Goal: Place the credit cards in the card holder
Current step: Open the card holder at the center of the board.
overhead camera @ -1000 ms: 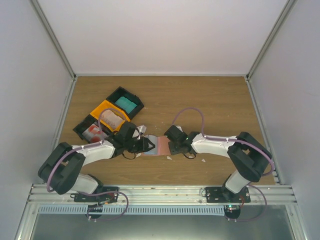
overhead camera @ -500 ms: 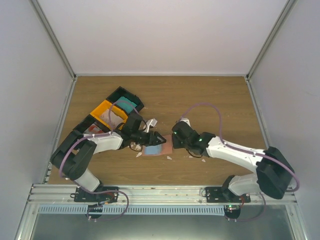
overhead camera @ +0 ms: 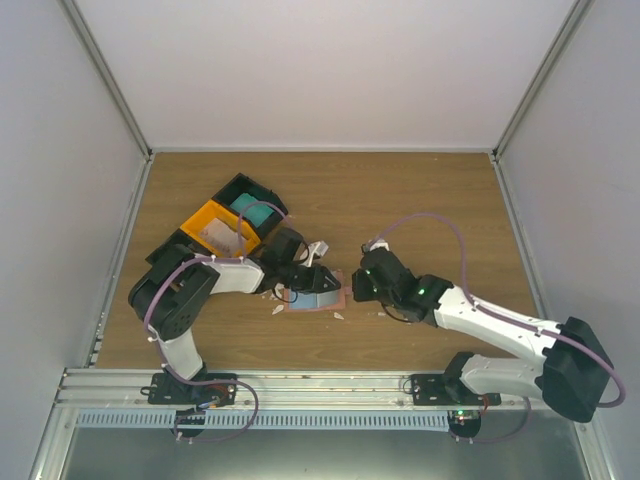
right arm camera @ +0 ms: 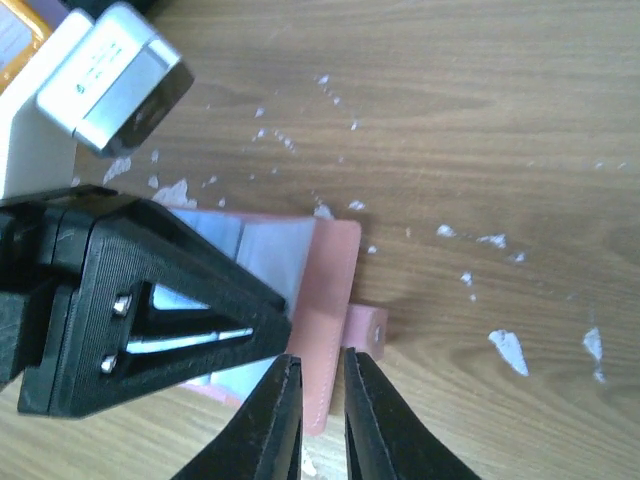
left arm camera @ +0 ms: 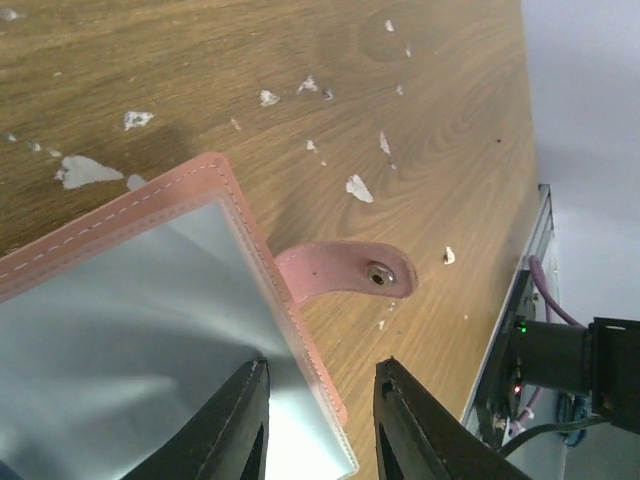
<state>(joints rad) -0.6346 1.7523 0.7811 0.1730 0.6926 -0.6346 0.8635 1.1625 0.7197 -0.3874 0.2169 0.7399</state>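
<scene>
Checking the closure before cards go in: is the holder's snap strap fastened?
No, the strap lies flat on the table beside the open card holder, its snap exposed and unattached.

The left arm (overhead camera: pixel 172 298) has folded in: its elbow has moved from the lower left of the frame up and to the right, and its forearm now lies nearly level across the surface. The left claw (overhead camera: pixel 322 283) has advanced right, onto the upper edge of the card holder (overhead camera: pixel 318 300). The right arm (overhead camera: pixel 583 375) has stretched out, its elbow dropping to the lower right corner. The right claw (overhead camera: pixel 352 288) has risen. The card holder, earlier mostly pink between the claws, now shows a blue-grey face inside a pink border and sits at about the same height in the frame.
</scene>
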